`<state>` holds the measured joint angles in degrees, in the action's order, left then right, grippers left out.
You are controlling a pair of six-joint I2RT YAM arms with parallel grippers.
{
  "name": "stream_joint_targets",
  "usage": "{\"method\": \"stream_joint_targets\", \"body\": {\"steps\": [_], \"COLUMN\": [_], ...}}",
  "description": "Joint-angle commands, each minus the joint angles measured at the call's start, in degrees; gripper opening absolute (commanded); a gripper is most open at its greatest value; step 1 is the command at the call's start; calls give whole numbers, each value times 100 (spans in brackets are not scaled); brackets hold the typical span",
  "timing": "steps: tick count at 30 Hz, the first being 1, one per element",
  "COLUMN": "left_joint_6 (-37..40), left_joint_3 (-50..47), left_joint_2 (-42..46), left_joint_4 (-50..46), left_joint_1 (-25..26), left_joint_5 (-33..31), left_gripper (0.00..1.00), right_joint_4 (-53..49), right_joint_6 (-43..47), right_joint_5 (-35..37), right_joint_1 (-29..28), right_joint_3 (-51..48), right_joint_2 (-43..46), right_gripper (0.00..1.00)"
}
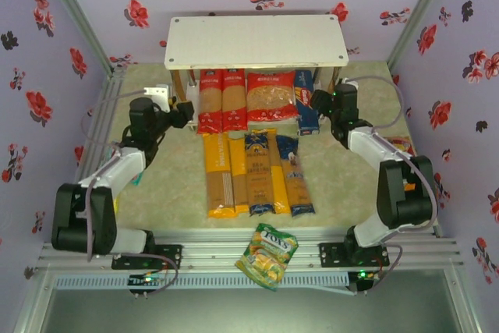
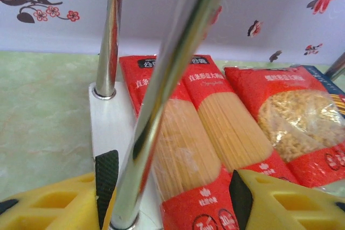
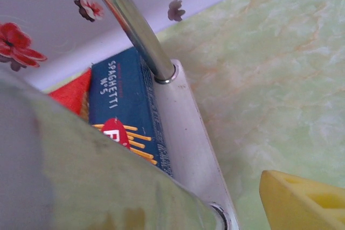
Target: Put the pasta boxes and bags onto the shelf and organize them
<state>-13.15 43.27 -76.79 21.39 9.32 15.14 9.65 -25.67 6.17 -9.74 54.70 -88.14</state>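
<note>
The shelf (image 1: pixel 256 40) stands at the back. Its lower board (image 2: pixel 110 125) carries two red spaghetti bags (image 1: pixel 210 100) (image 1: pixel 235 100), a wider red short-pasta bag (image 1: pixel 271 95) and a dark-blue box (image 1: pixel 307 102). Three yellow bags (image 1: pixel 221 174) (image 1: pixel 238 174) and two dark-blue bags (image 1: pixel 260 171) (image 1: pixel 294 175) lie on the table in front. My left gripper (image 1: pixel 185 111) is open at the front left leg (image 2: pixel 161 106), its fingers (image 2: pixel 106 180) either side of the leg and the leftmost red bag (image 2: pixel 178 149). My right gripper (image 1: pixel 328 104) is open by the right legs, beside the blue box (image 3: pixel 121 117); one finger (image 3: pixel 302 203) shows, the other is hidden.
A green-yellow snack bag (image 1: pixel 267 255) hangs over the front rail. A small red-yellow bag (image 1: pixel 401 144) lies under the right arm. A blurred shelf leg (image 3: pixel 97 176) crosses close to the right wrist camera. Floral walls close in the back and sides.
</note>
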Motion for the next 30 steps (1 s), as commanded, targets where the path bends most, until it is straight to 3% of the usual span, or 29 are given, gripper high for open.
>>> {"method": "stream_joint_targets", "body": {"steps": [1,7,11,15,18,24,30], "left_joint_6": [-28,-470,-830,-1473,-1874,-2077,-2211], "left_joint_3": [-199,-441,-294,-136,-119,390,558], "left_joint_2": [683,1993,2345,2166,1929,1501,1333], "left_joint_4": [-654,-2061,-2939,-3651,-3630,-3580,-3449], "left_joint_1": [-13,175,772,1358,1600,1824,1828], "left_joint_5": [62,65,-52,-699,-783,-863,-811], "left_gripper": [59,52,50,46,45,45,46], "right_joint_4": [-158,-1142,-2778,-4422,-5180,-4948,-4710], "right_joint_6": [190,311,360,285,47,-921,-1109], "right_joint_5": [14,-119,-140,-117,-27,-667,-933], "right_joint_1": [8,-12,-228,-935,-1579,-2230,-2510], "right_joint_3": [62,-239,-48,-13,-139,-907,-1239], "right_joint_2": [563,1955,2806,3341,3397,3062,2160], "right_gripper": [80,80,79,78,78,78,79]}}
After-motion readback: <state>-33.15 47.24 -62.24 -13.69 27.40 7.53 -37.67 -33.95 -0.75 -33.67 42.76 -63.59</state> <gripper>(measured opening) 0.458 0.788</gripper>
